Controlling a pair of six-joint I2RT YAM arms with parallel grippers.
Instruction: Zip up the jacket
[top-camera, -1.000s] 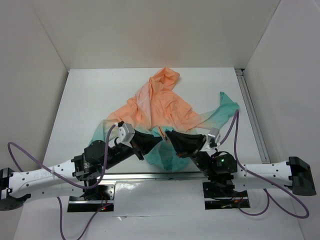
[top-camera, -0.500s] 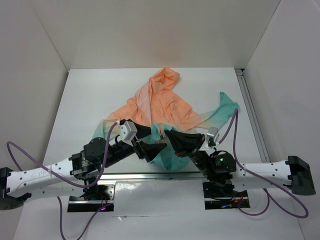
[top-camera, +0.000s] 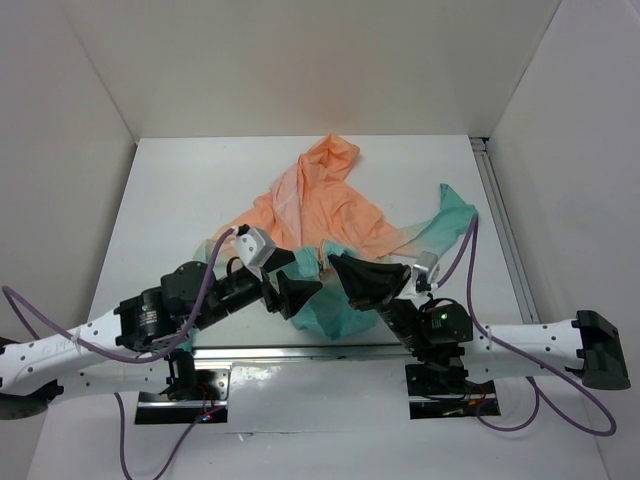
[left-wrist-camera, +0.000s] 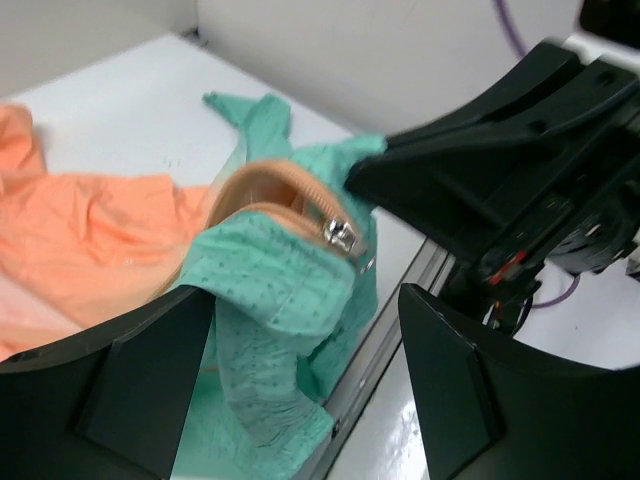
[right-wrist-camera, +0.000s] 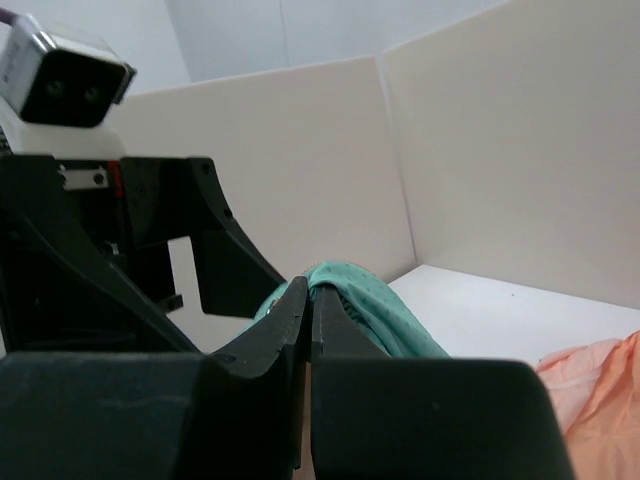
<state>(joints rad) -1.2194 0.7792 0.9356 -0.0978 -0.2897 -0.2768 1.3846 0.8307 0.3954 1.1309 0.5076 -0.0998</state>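
The jacket lies crumpled mid-table, its peach-orange hood far and its teal hem near the arms. My right gripper is shut on a fold of teal hem and holds it raised; its jaws are pressed together on the cloth. My left gripper is open just left of it. In the left wrist view the left gripper straddles the hanging teal cloth without pinching it. The metal zipper slider sits on the orange zipper tape, just beyond the left fingers.
White walls enclose the table at the back and both sides. A metal rail runs along the right edge and another along the near edge. A teal sleeve trails toward the right rail.
My left gripper has opened and let go of the hem cloth, and its arm has shifted slightly. The right gripper has kept its hold and lifted the teal fold a little.
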